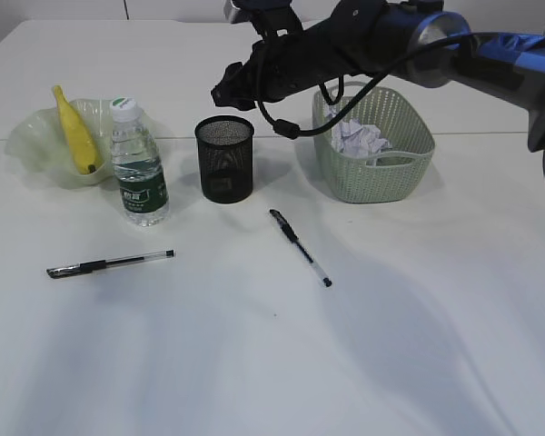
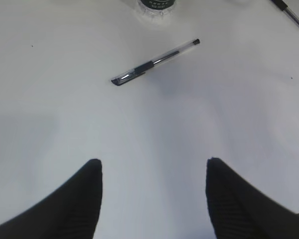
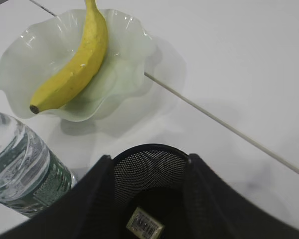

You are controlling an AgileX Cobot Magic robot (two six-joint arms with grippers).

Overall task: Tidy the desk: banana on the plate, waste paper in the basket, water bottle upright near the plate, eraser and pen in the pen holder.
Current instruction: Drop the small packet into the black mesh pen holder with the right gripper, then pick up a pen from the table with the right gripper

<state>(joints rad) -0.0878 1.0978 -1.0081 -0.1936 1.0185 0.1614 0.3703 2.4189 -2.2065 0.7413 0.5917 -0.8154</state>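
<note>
White desk [image 1: 254, 363]: right gripper [image 3: 148, 172], jaws apart and empty, above holder [image 1: 224, 158] containing eraser [image 3: 145, 224]; left gripper [image 2: 154, 172] open over desk.

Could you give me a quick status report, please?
Both grippers open, empty; right gripper above black mesh pen holder, cream eraser inside. Two black pens on white desk. Nothing obstructing.
</note>
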